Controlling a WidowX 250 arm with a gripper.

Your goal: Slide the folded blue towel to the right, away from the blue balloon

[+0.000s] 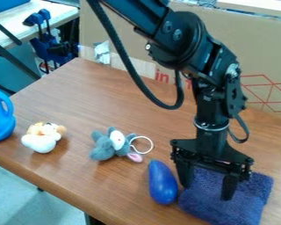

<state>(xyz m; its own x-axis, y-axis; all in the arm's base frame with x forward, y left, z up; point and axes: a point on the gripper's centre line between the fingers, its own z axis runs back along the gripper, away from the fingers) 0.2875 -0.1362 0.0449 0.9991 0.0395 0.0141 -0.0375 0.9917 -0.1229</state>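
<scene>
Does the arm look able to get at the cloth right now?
Probably yes: the open gripper hangs at the cloth, nothing else lies on it, and the eggplant sits off to one side.

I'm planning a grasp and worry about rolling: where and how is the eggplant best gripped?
Probably across the middle of the eggplant, from above, one finger on each long side. It lies on its side, rounded and longer than wide, tapering toward the stem. The cloth lies close by its fatter end, so a finger there might catch it.
</scene>
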